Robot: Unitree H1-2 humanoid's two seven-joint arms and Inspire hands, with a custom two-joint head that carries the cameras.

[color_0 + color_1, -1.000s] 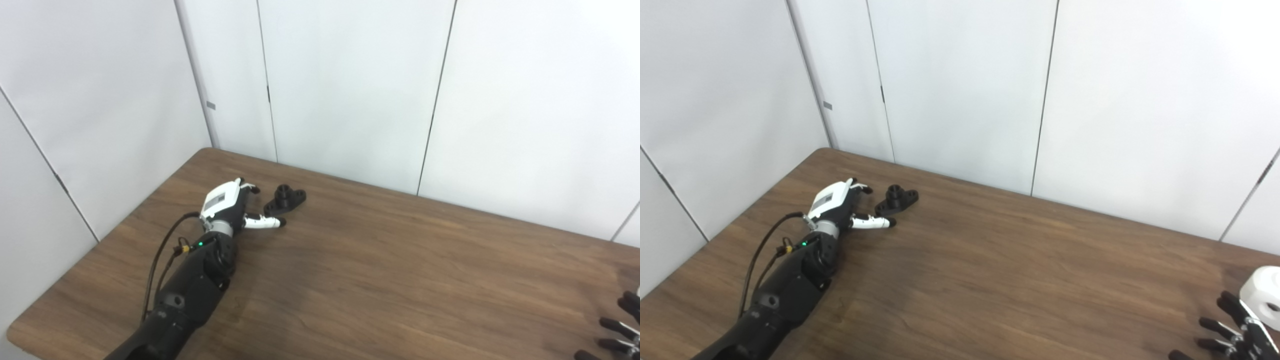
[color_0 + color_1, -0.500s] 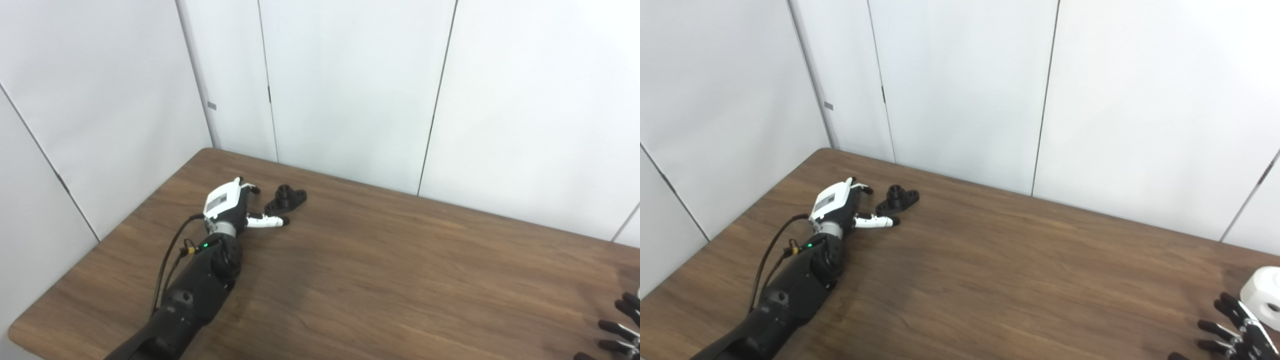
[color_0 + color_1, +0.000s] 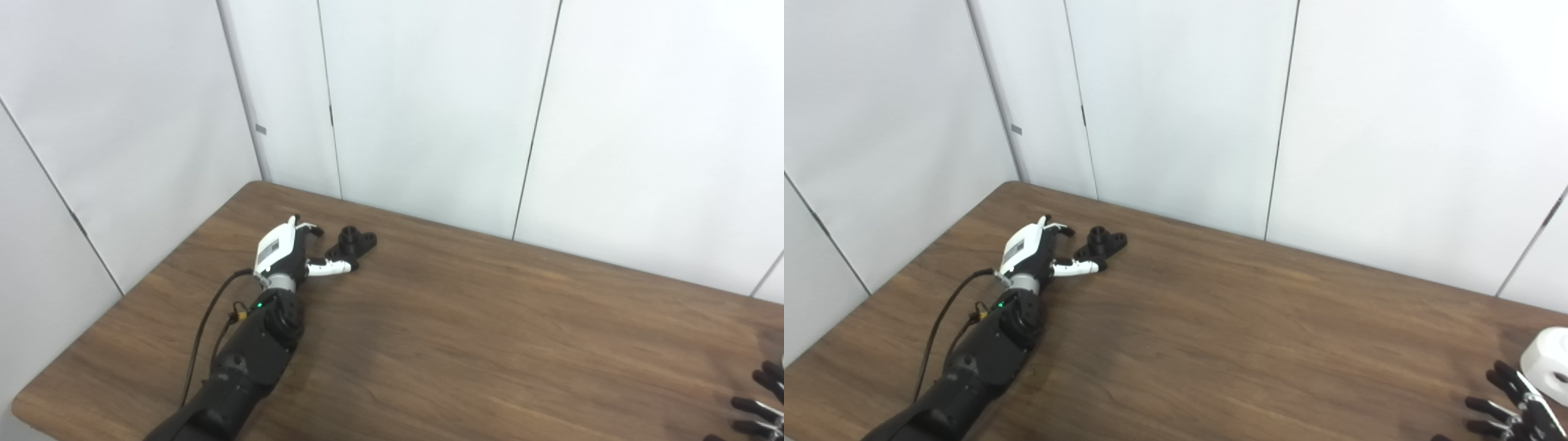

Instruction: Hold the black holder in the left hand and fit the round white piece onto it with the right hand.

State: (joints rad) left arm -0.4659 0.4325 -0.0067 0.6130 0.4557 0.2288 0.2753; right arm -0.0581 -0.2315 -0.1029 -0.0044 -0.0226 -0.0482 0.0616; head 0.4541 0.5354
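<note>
While the black holder (image 3: pixel 351 242) lies flat on the brown wooden surface (image 3: pixel 465 343), the left robot hand (image 3: pixel 286 251) rests just beside it, on the side nearer the robot's own left. That robot hand is spread and holds nothing: its upper fingers (image 3: pixel 1059 228) curl forward above the gap, and its white thumb (image 3: pixel 1077 267) stretches out low along the surface, with its dark tip touching or all but touching the near end of the holder. The holder has a short upright round boss near its middle and flat lugs on either side, and it sits between the thumb tip and the far edge of the surface, close to the white wall panels (image 3: pixel 429 104). A black cable (image 3: pixel 205 331) loops along the dark forearm behind the left robot hand, where a small green light shows.

Well apart from all this, at the bottom right corner, the right robot hand (image 3: pixel 1513 416) is only partly in view; its dark fingers are apart and point left across the picture, gripping nothing. The round white piece (image 3: pixel 1546 365) sits on the surface by the back of that hand, farther up the picture and to the right of its knuckles, with a dark hole in its side, and is seen only in the right eye view.
</note>
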